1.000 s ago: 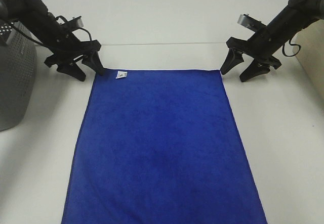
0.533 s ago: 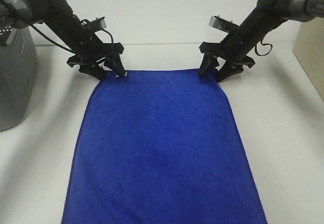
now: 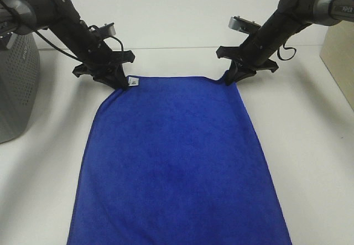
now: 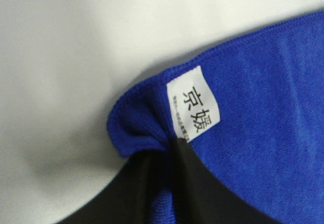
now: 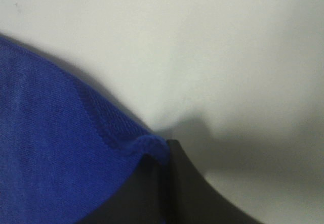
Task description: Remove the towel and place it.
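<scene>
The royal-blue towel [image 3: 177, 162] lies flat on the white table, reaching from the far middle to the near edge of the exterior view. Its white tag [image 3: 133, 82] sits at the far left corner. My left gripper [image 3: 120, 83] is shut on that corner; the left wrist view shows the towel [image 4: 263, 133] bunched between the fingers [image 4: 202, 193] beside the tag [image 4: 194, 104]. My right gripper [image 3: 229, 79] is shut on the far right corner; the right wrist view shows the towel's [image 5: 55, 158] hem pinched at the fingers [image 5: 187, 188].
A grey perforated basket [image 3: 15, 87] stands at the left edge of the table. A beige box [image 3: 340, 57] stands at the right edge. A table seam runs across behind the grippers.
Both grippers came inward to the towel's far corners and closed on them. The corners are now bunched slightly.
</scene>
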Available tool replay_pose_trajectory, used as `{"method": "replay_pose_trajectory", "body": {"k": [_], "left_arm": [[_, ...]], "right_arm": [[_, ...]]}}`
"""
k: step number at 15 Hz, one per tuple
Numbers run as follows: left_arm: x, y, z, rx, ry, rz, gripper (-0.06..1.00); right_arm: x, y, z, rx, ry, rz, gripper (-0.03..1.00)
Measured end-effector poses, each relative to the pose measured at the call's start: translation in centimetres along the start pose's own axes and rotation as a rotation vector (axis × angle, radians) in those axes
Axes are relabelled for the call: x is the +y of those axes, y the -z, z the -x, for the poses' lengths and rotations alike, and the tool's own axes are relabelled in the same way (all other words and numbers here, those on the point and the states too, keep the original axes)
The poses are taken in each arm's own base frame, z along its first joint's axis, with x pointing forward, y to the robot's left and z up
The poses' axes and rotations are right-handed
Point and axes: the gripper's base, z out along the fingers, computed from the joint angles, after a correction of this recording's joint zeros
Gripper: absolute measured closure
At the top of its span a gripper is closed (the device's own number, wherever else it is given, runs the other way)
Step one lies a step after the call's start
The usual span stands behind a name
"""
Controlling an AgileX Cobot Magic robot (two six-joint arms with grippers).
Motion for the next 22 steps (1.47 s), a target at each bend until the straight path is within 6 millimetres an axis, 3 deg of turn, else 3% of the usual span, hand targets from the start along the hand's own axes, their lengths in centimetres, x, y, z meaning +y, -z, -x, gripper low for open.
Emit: {"method": "replay_pose_trajectory", "body": {"k": [2, 5, 12, 17, 22], "left_arm": [[0.0, 0.0, 0.0, 0.002, -0.017, 0.003, 0.94], [0.1, 0.1, 0.2, -0.016, -0.036, 0.012, 0.94], [-1.0, 3.1, 3.9, -0.303, -0.169, 0.072, 0.94], [-0.7, 3.8, 5.7, -0.507, -0.260, 0.149, 0.94], [-0.6, 4.2, 6.4, -0.598, -0.301, 0.191, 0.94]], "right_arm": [[-0.2, -0.2, 0.0, -0.001, 0.001, -0.007, 0.95], [-0.3, -0.2, 0.5, -0.057, 0.001, -0.026, 0.95], [-0.4, 1.9, 3.2, -0.340, 0.025, -0.114, 0.95], [-0.5, 3.2, 4.7, -0.497, 0.074, -0.174, 0.95], [-0.7, 3.7, 5.4, -0.585, 0.091, -0.205, 0.95]]}}
